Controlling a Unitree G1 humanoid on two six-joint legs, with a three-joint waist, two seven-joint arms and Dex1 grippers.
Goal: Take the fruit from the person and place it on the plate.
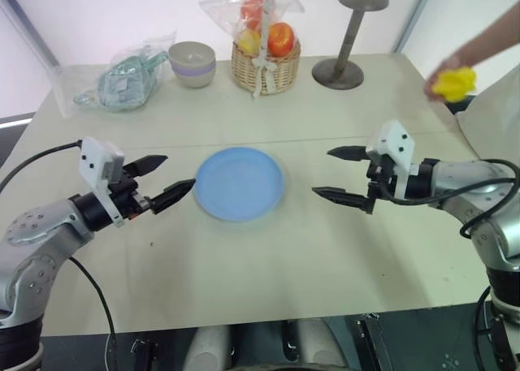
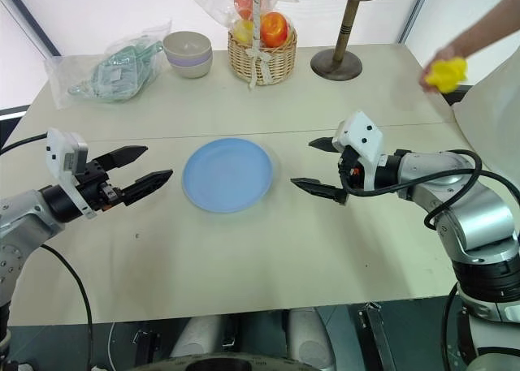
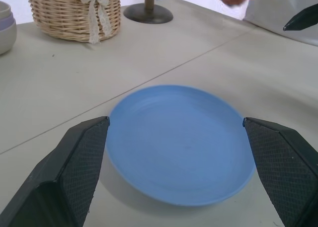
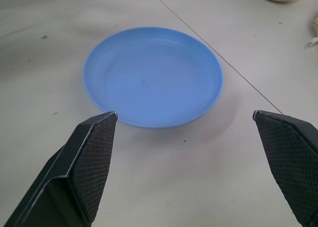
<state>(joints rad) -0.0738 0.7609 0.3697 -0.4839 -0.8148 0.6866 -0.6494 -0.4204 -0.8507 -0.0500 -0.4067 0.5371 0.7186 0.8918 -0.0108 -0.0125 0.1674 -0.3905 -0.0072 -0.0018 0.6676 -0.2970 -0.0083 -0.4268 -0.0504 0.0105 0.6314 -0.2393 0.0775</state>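
Centrally, bare plate (image 1: 240,183); fruit-filled basket (image 1: 265,66).

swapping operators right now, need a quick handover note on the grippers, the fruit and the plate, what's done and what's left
Left gripper: open, holding nothing, hovering left of the plate.
Right gripper: open, holding nothing, hovering right of the plate.
Fruit: yellow, in the person's hand over the table's far right edge, beyond the right gripper.
Plate: nothing on it, mid-table between the grippers.
Done: nothing yet.
Left: take the fruit from the hand, probably with the left gripper, and set it on the plate.
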